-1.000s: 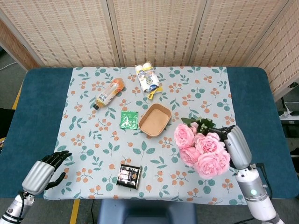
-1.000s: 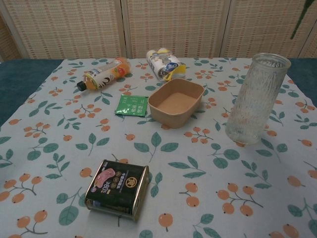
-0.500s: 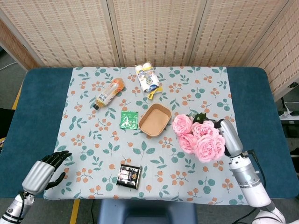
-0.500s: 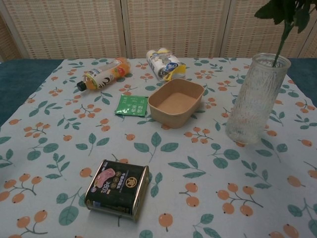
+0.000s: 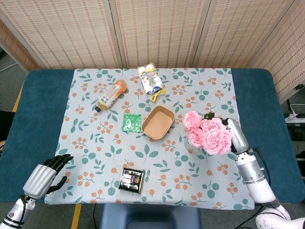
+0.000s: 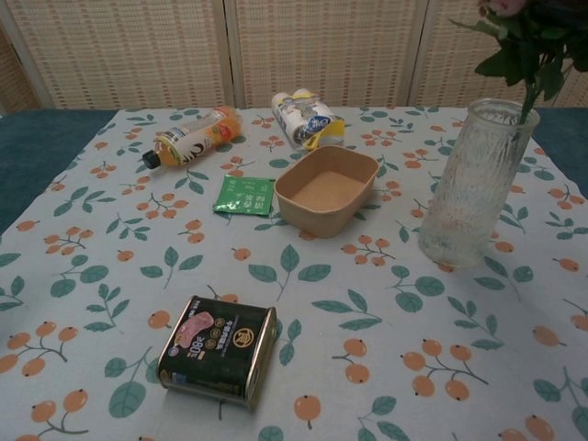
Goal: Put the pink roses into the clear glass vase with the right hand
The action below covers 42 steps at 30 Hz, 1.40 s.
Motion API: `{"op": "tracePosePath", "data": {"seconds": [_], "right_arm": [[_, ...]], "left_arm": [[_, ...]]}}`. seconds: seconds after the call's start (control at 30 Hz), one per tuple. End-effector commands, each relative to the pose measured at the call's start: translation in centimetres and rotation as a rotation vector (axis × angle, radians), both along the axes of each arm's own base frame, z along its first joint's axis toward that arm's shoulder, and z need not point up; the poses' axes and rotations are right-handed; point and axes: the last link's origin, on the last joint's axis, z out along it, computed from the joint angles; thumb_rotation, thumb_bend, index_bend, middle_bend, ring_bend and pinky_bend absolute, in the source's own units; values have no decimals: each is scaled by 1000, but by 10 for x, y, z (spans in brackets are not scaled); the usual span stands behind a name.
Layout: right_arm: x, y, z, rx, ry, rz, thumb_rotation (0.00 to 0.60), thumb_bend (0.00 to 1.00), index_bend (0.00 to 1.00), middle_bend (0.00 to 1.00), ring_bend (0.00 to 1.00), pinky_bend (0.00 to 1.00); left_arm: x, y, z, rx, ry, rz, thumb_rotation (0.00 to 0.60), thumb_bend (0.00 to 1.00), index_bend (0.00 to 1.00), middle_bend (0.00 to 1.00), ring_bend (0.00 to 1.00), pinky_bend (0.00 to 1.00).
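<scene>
The bunch of pink roses (image 5: 208, 134) hangs directly over the clear glass vase (image 6: 476, 184), which the blooms hide in the head view. In the chest view the green stems and leaves (image 6: 531, 62) reach down into the vase's mouth. My right hand (image 5: 235, 135) grips the bunch from its right side, close against the flowers. My left hand (image 5: 46, 175) hovers at the table's near left corner, fingers apart, holding nothing.
A brown paper tray (image 5: 157, 122) sits just left of the vase. A green sachet (image 5: 131, 122), an orange drink bottle (image 5: 111, 95) and a yellow-white packet (image 5: 151, 81) lie further back. A dark tin (image 5: 131, 180) lies near the front edge.
My right hand has carried the roses up-table over the vase. Their stems came down from above into the vase's mouth. The left hand stayed still.
</scene>
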Motion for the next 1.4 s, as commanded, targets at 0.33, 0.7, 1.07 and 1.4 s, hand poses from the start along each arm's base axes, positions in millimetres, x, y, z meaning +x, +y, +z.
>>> {"op": "tracePosePath", "data": {"seconds": [0.33,0.7,1.07,1.4], "right_arm": [[-31,-11,-14,91,8,-46,600,463,740,975,1000,1000],[-45,-10,-5,108,13,-32,600,52,116,975,1000,1000],[-67,44,35,-173,201,10,600,24,46,976,1000,1000],[-139,129,7,-322,835,-146,600,11,389,832,878,902]], "left_arm": [[0,0,-1,-4,4,-1,600,424,156,165,213,389],[0,0,-2,-7,9,0,600,424,160,166,213,389],[-1,1,-3,-8,10,4,600,423,159,166,214,389],[-1,0,0,11,13,0,600,423,160,166,214,390]]}}
